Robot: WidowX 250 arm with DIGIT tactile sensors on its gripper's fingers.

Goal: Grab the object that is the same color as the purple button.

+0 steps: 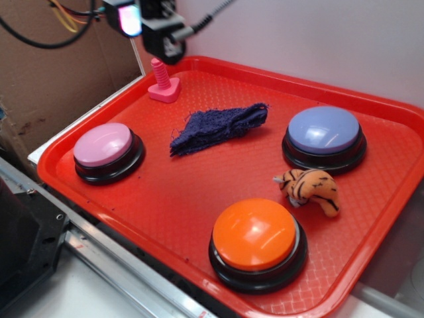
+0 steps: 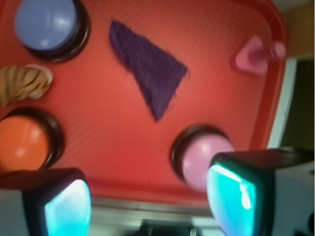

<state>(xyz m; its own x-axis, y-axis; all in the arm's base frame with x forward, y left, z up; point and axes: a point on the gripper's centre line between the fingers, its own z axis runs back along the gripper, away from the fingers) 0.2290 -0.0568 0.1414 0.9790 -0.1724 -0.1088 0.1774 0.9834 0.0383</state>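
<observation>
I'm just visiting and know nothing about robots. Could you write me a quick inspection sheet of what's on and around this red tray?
Surface: red tray, textured, on a pale table.
Job's things: dark purple cloth lying flat mid-tray; purple button to its right, apart.
Clutter: pink button, orange button, pink bolt upright, plush tiger.
Grippers: gripper open, empty, raised above the tray.
Cables: bundle on the arm.
Surroundings: cardboard left, white wall behind.

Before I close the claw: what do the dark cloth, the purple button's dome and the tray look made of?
The dark cloth: soft knitted fabric, matte, with frayed fuzzy edges. The purple button: its dome looks like smooth, slightly glossy plastic showing soft highlights, on a black base, probably plastic too. The tray: seemingly hard red plastic with a fine textured grid surface and a smooth raised rim.
</observation>
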